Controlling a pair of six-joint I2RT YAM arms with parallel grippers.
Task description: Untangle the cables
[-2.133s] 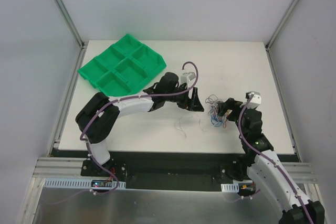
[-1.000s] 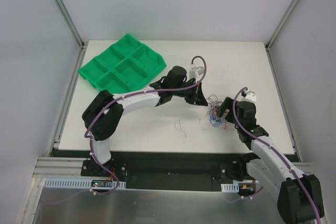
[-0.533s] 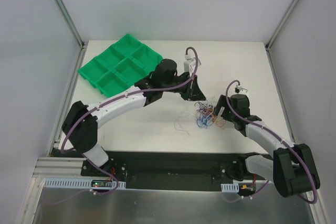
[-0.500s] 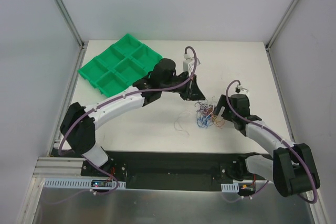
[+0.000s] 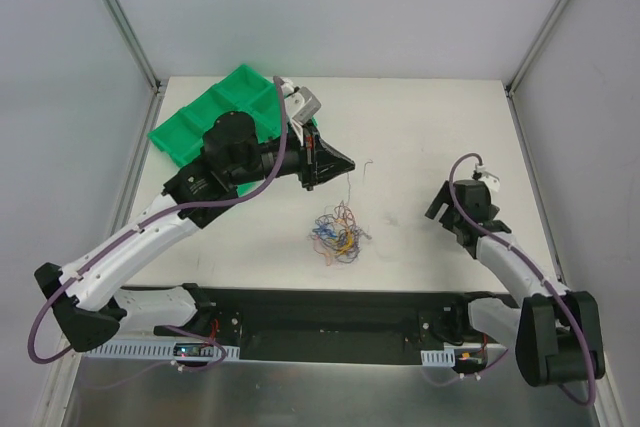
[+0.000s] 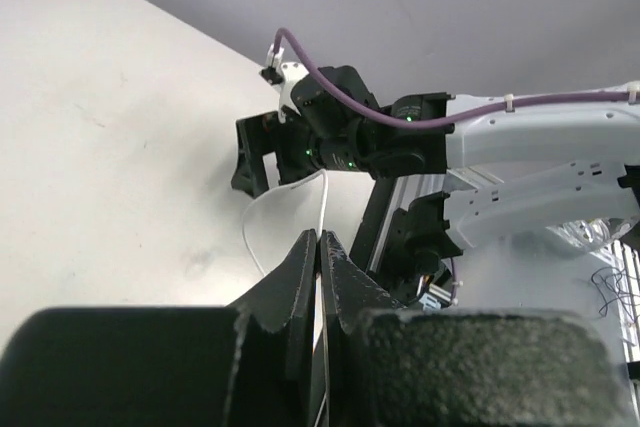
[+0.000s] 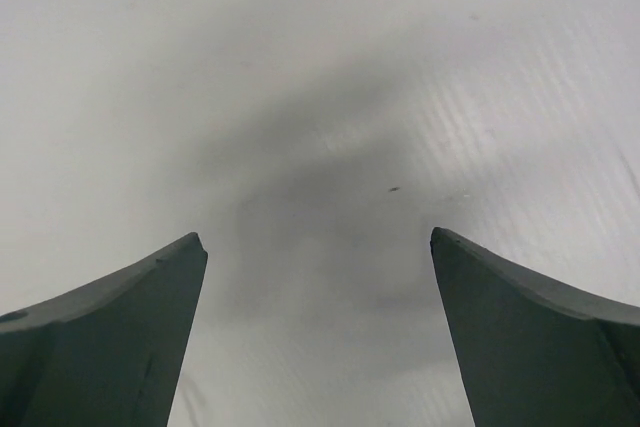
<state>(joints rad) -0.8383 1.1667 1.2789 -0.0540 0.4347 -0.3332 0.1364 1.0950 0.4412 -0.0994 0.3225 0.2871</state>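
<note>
A tangle of thin coloured cables (image 5: pixel 338 233) sits near the front middle of the table. A thin white cable (image 5: pixel 348 190) runs from it up to my left gripper (image 5: pixel 349 162), which is raised and shut on that strand. I cannot tell whether the tangle hangs or rests on the table. In the left wrist view the white cable (image 6: pixel 323 202) passes between the closed fingertips of the left gripper (image 6: pixel 320 235). My right gripper (image 5: pixel 437 203) stands open low over the table on the right, apart from the tangle. Only bare table shows between the jaws of the right gripper (image 7: pixel 315 237).
A green compartment tray (image 5: pixel 185 137) lies at the back left, partly covered by the left arm. The right arm (image 6: pixel 420 142) shows ahead in the left wrist view. White walls and metal posts (image 5: pixel 120 17) frame the table.
My left arm has lifted and swung left with the white cable, dragging the tangle left toward the front middle. The right gripper has drawn back to the right, away from the tangle.
</note>
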